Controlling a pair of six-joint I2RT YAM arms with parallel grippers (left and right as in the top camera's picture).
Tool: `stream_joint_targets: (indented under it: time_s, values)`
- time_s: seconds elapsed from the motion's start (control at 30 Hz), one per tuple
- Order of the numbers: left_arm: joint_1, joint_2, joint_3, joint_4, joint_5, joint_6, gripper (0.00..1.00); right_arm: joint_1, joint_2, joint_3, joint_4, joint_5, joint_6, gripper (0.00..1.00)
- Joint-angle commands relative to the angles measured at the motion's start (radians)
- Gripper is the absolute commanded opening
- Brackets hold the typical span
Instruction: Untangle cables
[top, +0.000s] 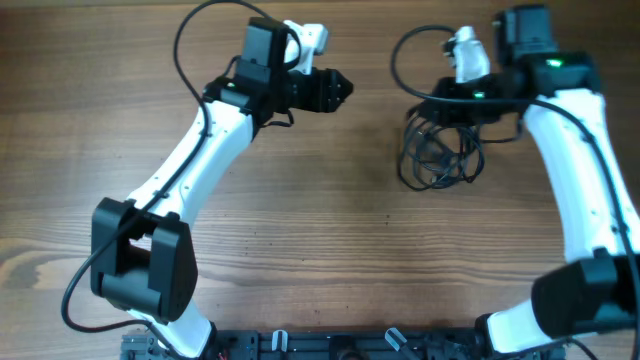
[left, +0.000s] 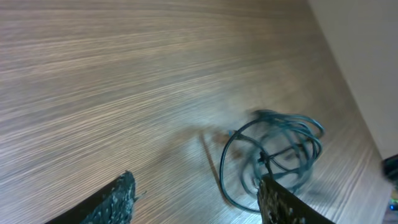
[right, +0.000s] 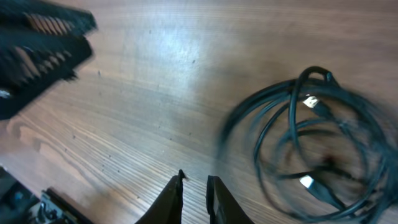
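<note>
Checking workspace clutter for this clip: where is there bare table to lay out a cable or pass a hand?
The table is bare between the two arms, below the cables, and in the strip from the left pincer to those cables. Crowded: the right side, where the right arm overhangs the cables.

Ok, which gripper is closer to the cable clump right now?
Right. The right gripper is close beside the cables, not gripping them. The left gripper is farther off on their other side, open, with a wide gap to the clump.
</note>
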Motion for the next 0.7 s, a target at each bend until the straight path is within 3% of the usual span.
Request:
stream_joint_targets:
  time_s: [0.0, 0.1, 0.2, 0.43, 0.6, 0.67]
  values:
    - [0.034, 0.000, -0.004, -0.027, -0.002, 0.005, 0.65, 0.098, 0.054, -0.003, 0.052, 0.013, 0.074, 0.29]
    - [0.039, 0.000, -0.004, -0.029, -0.002, 0.005, 0.67, 0.158, 0.062, -0.003, 0.063, 0.013, 0.071, 0.50]
    - [0.032, 0.000, -0.004, -0.029, 0.020, 0.005, 0.75, 0.155, 0.060, 0.016, 0.039, -0.010, 0.066, 0.62]
    - [-0.100, 0.019, -0.004, 0.071, 0.037, 0.001, 0.76, -0.062, 0.032, 0.045, 0.024, -0.008, 0.077, 0.68]
    - [-0.243, 0.121, -0.004, 0.268, -0.243, -0.283, 0.76, -0.212, 0.032, 0.045, 0.025, 0.031, 0.077, 0.72]
    - [-0.286, 0.178, -0.004, 0.356, -0.251, -0.397, 0.80, -0.248, 0.032, 0.044, 0.025, 0.047, 0.096, 0.74]
